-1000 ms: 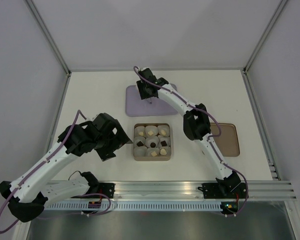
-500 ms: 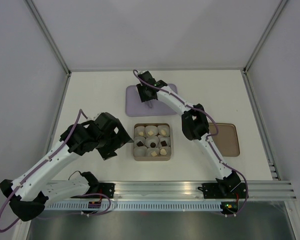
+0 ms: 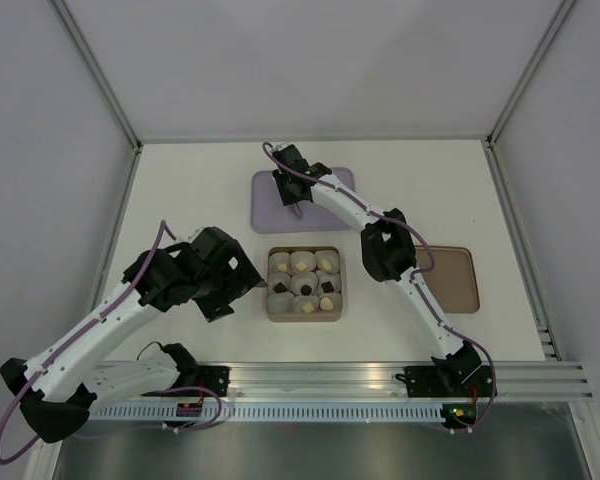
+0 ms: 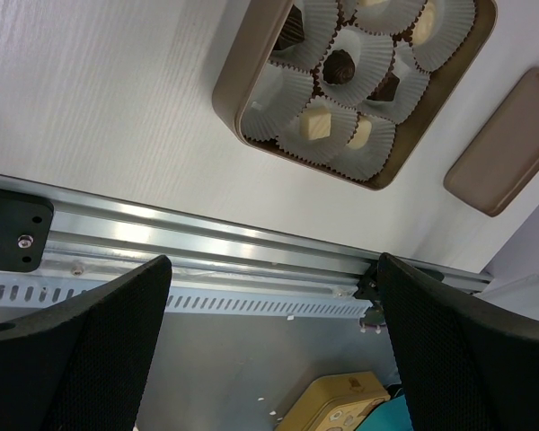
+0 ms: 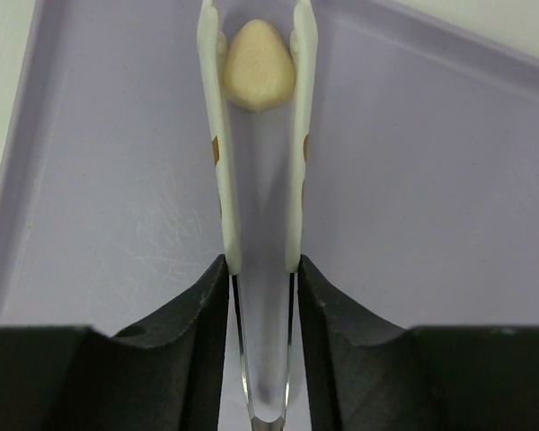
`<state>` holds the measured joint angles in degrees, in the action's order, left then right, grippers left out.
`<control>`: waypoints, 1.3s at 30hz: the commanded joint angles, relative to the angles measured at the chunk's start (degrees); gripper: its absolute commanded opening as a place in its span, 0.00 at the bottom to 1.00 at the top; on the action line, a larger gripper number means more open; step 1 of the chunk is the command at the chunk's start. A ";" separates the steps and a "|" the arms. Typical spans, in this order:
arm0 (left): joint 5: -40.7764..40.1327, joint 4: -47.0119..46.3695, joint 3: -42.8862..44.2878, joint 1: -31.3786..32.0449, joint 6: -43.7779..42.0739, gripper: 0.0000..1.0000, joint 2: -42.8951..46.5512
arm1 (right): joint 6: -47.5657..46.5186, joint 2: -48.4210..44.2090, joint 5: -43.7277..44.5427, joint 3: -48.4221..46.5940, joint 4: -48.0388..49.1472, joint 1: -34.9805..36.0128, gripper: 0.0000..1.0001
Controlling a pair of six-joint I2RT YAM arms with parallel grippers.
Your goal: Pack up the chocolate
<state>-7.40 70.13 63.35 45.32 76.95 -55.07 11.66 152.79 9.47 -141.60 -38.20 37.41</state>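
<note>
Clamping tongs (image 5: 223,189), right end effector (image 5: 262,292) pinches cream chocolate (image 5: 258,54) on purple tray (image 5: 117,180); box (image 3: 276,312) near tray looks mostly filled; left end effector (image 4: 269,359) wide.

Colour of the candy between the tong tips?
Pale cream-yellow candy, pinched between the tongs; right wrist view shows it best.

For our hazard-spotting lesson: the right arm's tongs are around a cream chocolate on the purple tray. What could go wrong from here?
1. The tongs in the right gripper meet the rounded chocolate only at their tips; it may squirt out onto the purple tray when lifted.
2. The box seems to have one empty cup, crowded by filled ones; a sloppy drop could disturb neighbours.
</note>
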 commanded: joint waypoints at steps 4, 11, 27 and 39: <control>-0.60 -0.96 -0.25 -0.32 2.07 1.00 1.01 | -0.85 -2.23 2.04 -1.58 1.81 0.38 0.29; -0.07 -0.87 -0.51 -0.32 2.51 1.00 2.33 | -1.20 -10.92 2.13 3.79 4.18 0.30 0.21; 0.81 -0.52 -2.71 -0.32 2.86 1.00 4.53 | -3.13 -41.15 -2.27 36.52 1.37 3.37 0.16; 0.72 -0.25 -4.20 -0.32 3.56 1.00 5.15 | 5.91 -66.65 -10.34 62.74 -5.40 19.36 0.17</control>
<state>-6.96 70.13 60.14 45.32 78.48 -50.61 13.54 91.02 3.11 -82.39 -43.00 54.50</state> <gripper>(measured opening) 0.993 0.373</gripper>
